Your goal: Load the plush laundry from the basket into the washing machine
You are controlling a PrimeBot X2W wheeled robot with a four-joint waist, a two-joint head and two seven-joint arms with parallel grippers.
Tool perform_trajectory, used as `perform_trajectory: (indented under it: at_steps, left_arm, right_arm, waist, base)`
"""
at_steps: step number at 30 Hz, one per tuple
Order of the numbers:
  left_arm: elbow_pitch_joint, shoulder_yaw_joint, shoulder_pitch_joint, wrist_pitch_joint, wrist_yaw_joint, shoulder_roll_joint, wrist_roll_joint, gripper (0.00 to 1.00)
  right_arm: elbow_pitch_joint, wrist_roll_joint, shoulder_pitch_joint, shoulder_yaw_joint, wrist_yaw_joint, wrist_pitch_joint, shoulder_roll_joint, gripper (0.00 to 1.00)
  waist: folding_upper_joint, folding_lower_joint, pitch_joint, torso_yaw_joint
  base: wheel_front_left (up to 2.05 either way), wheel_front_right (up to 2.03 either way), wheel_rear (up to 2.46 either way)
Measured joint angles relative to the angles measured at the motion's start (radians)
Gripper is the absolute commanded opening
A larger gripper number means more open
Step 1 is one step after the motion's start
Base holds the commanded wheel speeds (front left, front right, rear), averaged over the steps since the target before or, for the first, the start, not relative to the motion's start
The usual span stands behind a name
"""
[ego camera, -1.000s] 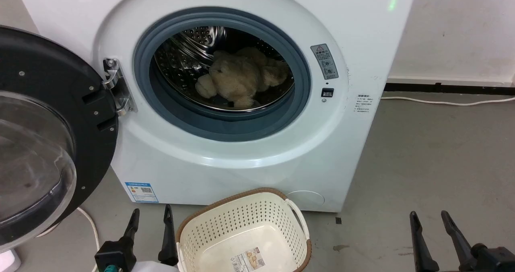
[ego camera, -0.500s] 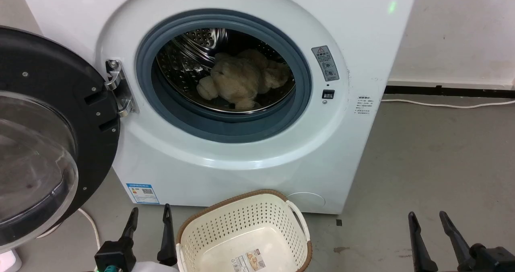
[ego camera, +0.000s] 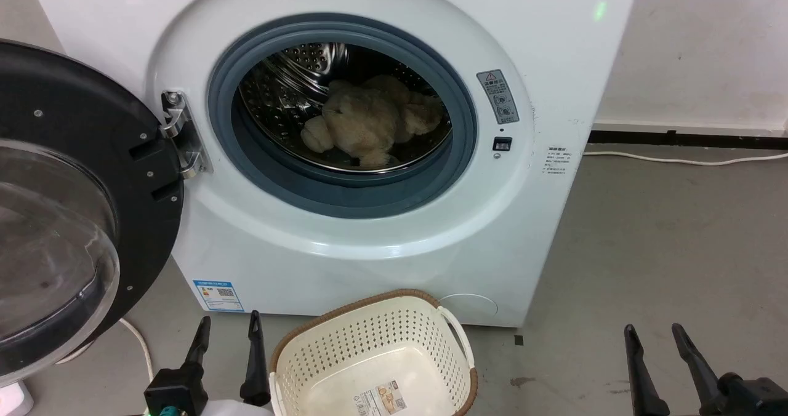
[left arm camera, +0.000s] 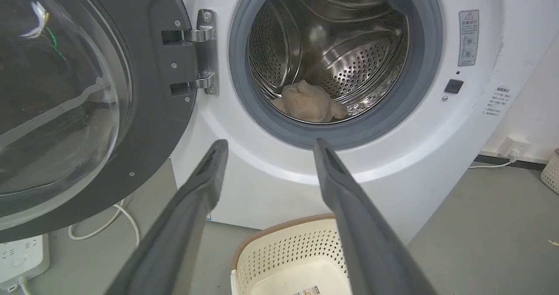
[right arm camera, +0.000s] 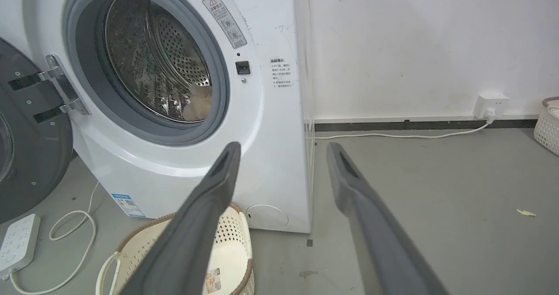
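Note:
The cream-beige plush laundry (ego camera: 369, 124) lies inside the steel drum of the white washing machine (ego camera: 369, 231), also seen low in the drum as the plush (left arm camera: 308, 105) and as a sliver of plush (right arm camera: 196, 105). The black-framed door (ego camera: 68, 207) hangs wide open at the left. The cream basket (ego camera: 375, 360) stands on the floor before the machine with only its label sticker inside. My left gripper (ego camera: 228, 327) is open just left of the basket. My right gripper (ego camera: 652, 333) is open over bare floor at the lower right. Nothing is between either pair of fingers.
A white power strip (right arm camera: 19, 240) and its looped cable (right arm camera: 72, 225) lie on the floor below the door. Another cable (ego camera: 683, 156) runs along the wall to a socket (right arm camera: 491, 105). A second woven basket (right arm camera: 548, 125) stands at the far right wall.
The whole head view shifted very slightly a second ago, so the camera moved. The plush, basket and both grippers stay where they were.

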Motion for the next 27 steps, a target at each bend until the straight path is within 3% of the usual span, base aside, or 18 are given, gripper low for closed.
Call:
perform_trajectory:
  at_steps: [1,27]
  left_arm:
    - [0.0,0.0,0.0,0.001,0.002,0.001,0.0,0.0]
    - [-0.008,0.016,-0.002,0.033,-0.013,-0.004,0.031,0.0]
  right_arm:
    - [0.0,-0.001,0.0,0.0,0.0,0.0,0.0,0.0]
    - [0.0,-0.021,-0.008,0.009,0.0,0.027,0.0,0.0]
  waist:
    - [0.0,0.0,0.0,0.0]
    - [0.0,0.0,0.007,0.001]
  base:
    - [0.0,0.0,0.0]
    - [0.0,0.0,0.0]
